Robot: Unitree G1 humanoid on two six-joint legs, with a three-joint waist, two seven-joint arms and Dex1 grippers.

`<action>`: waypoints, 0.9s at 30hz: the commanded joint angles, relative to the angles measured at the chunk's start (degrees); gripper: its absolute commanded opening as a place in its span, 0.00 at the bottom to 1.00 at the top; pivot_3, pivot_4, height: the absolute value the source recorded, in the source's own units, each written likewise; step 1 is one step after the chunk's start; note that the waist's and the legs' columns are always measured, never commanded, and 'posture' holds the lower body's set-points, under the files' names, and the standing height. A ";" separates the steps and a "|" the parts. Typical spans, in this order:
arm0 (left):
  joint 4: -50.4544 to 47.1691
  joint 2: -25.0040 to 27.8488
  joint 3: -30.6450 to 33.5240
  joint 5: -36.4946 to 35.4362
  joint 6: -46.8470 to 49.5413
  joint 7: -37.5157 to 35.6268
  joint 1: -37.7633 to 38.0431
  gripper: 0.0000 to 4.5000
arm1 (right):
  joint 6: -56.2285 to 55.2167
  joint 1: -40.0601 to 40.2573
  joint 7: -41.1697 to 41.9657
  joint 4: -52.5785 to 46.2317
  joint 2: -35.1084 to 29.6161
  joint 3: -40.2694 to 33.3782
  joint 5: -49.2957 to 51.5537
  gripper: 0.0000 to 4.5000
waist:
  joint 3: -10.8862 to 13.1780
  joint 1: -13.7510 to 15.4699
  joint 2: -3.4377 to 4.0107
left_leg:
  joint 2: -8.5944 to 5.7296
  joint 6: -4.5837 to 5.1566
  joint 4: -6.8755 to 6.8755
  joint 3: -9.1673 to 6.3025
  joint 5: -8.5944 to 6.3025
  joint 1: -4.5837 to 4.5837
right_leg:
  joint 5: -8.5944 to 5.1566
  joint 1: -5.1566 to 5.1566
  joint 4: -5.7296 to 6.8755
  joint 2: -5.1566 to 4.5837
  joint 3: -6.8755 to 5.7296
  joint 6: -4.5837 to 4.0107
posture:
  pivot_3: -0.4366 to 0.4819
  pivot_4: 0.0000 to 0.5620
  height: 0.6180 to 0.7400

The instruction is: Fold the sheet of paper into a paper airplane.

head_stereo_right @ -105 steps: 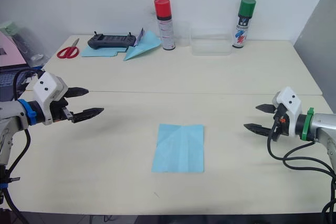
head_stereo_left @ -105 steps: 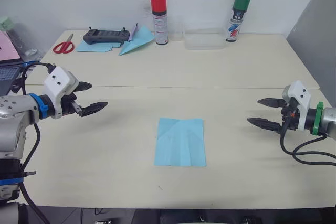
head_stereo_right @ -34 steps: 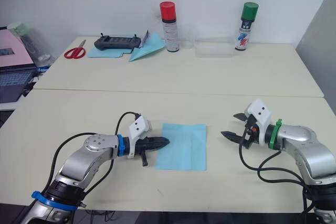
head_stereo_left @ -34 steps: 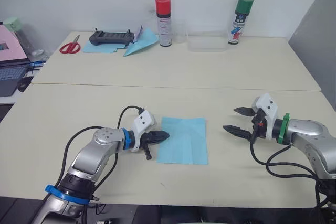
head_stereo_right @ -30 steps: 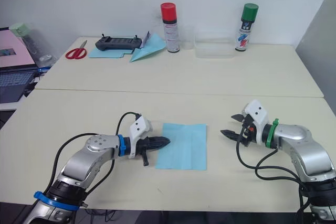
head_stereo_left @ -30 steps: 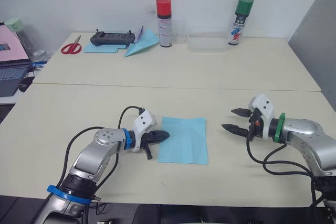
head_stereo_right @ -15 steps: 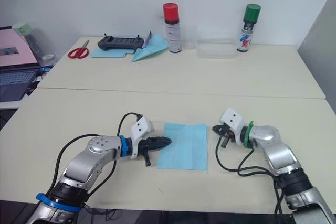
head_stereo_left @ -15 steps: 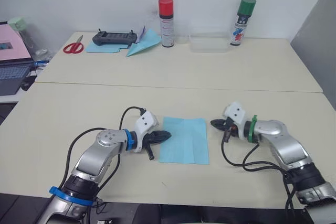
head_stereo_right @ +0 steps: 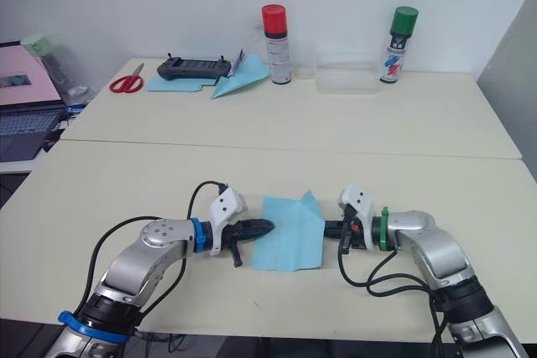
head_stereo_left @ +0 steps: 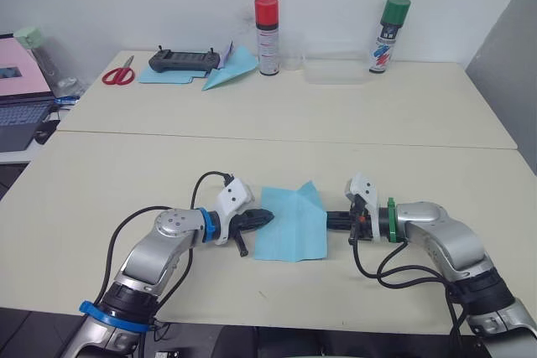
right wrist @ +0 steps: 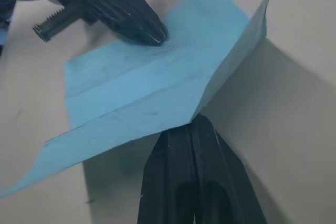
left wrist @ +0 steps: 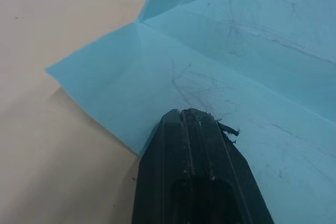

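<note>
The light-blue sheet of paper (head_stereo_left: 289, 225) lies near the front middle of the table, creased, with its far right corner (head_stereo_left: 310, 187) lifted off the surface. My left gripper (head_stereo_left: 268, 216) is shut, and its tip (left wrist: 185, 113) presses down on the sheet just inside the left edge. From the other side, my right gripper (head_stereo_left: 328, 218) is shut and its tip (right wrist: 192, 121) touches the sheet's right edge, where the paper (right wrist: 152, 82) bends upward. I cannot tell if any paper is pinched there.
Along the back stand a red-capped spray can (head_stereo_left: 267, 24), a green-capped can (head_stereo_left: 385, 23) and a clear box (head_stereo_left: 334, 71). At the back left lie a controller (head_stereo_left: 185, 60) on a blue sheet, a paper dart (head_stereo_left: 226, 74) and scissors (head_stereo_left: 117, 75). A laptop (head_stereo_left: 21, 111) sits far left.
My right gripper closed and slid left up to the sheet's right edge, and the sheet's far right corner has lifted. The left gripper closed and moved right and down onto the left edge.
</note>
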 commanded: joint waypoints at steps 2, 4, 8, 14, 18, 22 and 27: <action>0.58 -0.26 -1.68 1.24 0.98 0.15 0.45 0.00 | 2.36 -1.63 -1.28 -2.45 2.40 -1.96 3.68 0.00 | 0.00 0.00 0.00 | 0.00 0.00 0.00 0.00 0.00 0.00 | 0.00 0.00 0.00 0.00 0.00 0.00 | 0.48 0.27 1.00; 0.68 -0.15 -1.65 1.28 0.96 0.10 0.38 0.00 | 1.99 -2.70 -2.43 -1.67 4.16 -1.34 3.24 0.00 | 0.00 0.00 0.00 | 0.00 0.00 0.00 0.00 0.00 0.01 | 0.00 0.00 0.00 0.00 0.00 0.00 | 0.48 0.27 1.00; 0.52 0.08 -1.65 1.36 0.98 0.04 0.45 0.00 | 0.23 -5.93 -5.68 1.67 9.16 0.52 1.10 0.00 | 0.00 -0.03 0.00 | 0.00 0.00 0.00 0.01 0.00 0.01 | 0.00 -0.02 -0.01 0.00 0.01 0.00 | 0.48 0.27 1.00; 0.11 0.65 -1.39 1.37 1.36 0.05 0.77 0.00 | -5.60 -8.70 -6.91 9.02 12.95 6.17 -5.20 0.00 | 0.00 0.04 0.00 | -0.01 0.00 -0.05 -0.02 0.00 -0.06 | -0.01 -0.05 -0.07 -0.01 -0.05 0.00 | 0.48 0.27 1.00; -0.36 0.95 -1.16 1.37 1.77 0.37 1.14 0.00 | -9.35 -9.52 -7.39 13.60 15.02 8.32 -8.56 0.00 | 0.00 -0.11 0.01 | 0.00 0.00 -0.10 -0.01 0.00 -0.06 | -0.01 -0.11 -0.05 0.00 -0.03 -0.01 | 0.48 0.27 1.00; -1.37 1.78 -0.38 1.13 2.61 0.52 1.82 0.00 | -11.45 -9.91 -7.13 15.38 14.95 10.37 -11.71 0.00 | -0.02 -0.20 0.02 | 0.02 0.00 -0.10 -0.01 0.00 -0.02 | -0.01 -0.11 -0.03 0.01 -0.04 -0.01 | 0.48 0.27 1.00; -4.48 6.33 3.84 -1.26 5.88 -0.86 1.33 0.00 | -11.45 -9.79 -6.51 15.35 13.64 12.55 -14.45 0.00 | -0.02 -0.89 0.01 | 0.04 0.00 -0.20 -0.01 0.00 -0.03 | -0.03 -0.17 -0.03 0.03 -0.04 -0.05 | 0.48 0.27 1.00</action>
